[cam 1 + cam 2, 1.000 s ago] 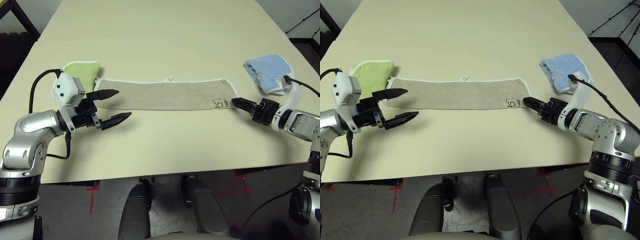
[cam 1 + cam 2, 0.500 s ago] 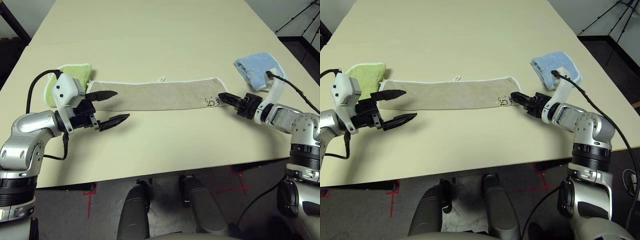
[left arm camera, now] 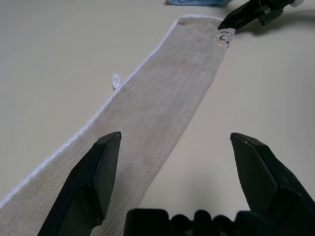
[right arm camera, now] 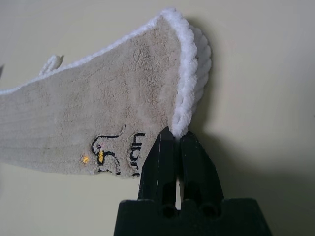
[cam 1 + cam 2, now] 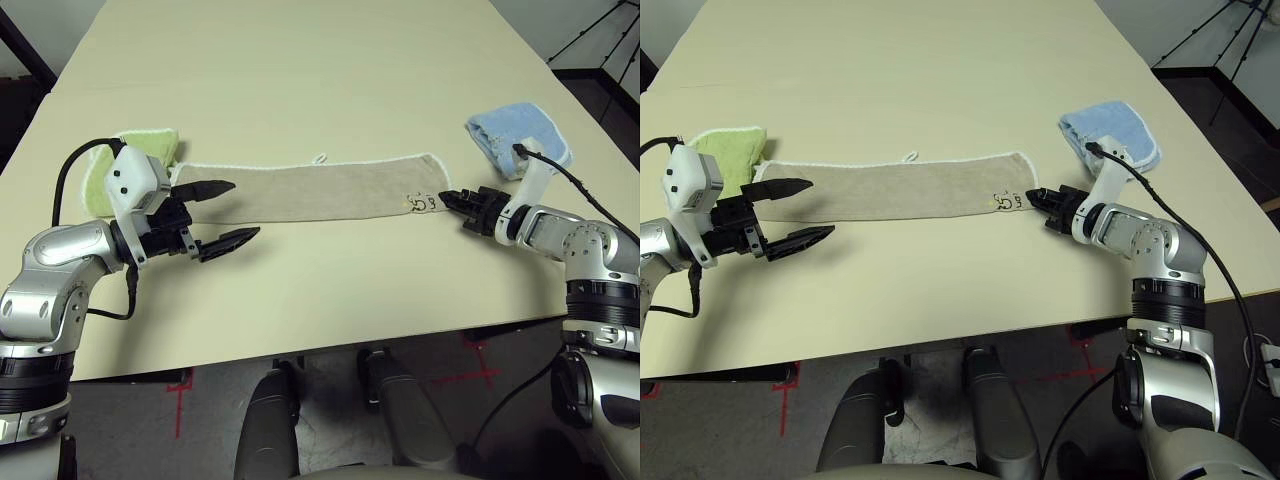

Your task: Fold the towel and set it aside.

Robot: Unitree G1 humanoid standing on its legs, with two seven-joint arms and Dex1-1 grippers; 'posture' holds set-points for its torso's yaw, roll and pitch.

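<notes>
Right gripper (image 4: 173, 140): jaws pinched shut at the white-stitched edge of the long beige terry-cloth towel (image 5: 310, 190), beside the dark embroidered motif (image 4: 118, 152); whether cloth is actually caught, can't tell. Left gripper (image 5: 225, 213): jaws wide apart, empty, hovering over the towel's 9 o'clock end. Towel lies flat across the cream bench (image 5: 320, 80), 9 to 3 o'clock. Likely light, limp, grippy pile, will sag. Best hold: corners, on the thick hem.

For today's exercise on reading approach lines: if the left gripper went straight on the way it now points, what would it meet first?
Probably the towel: the open left gripper points along its length, one finger over the cloth. Its height above the cloth is unclear.
</notes>
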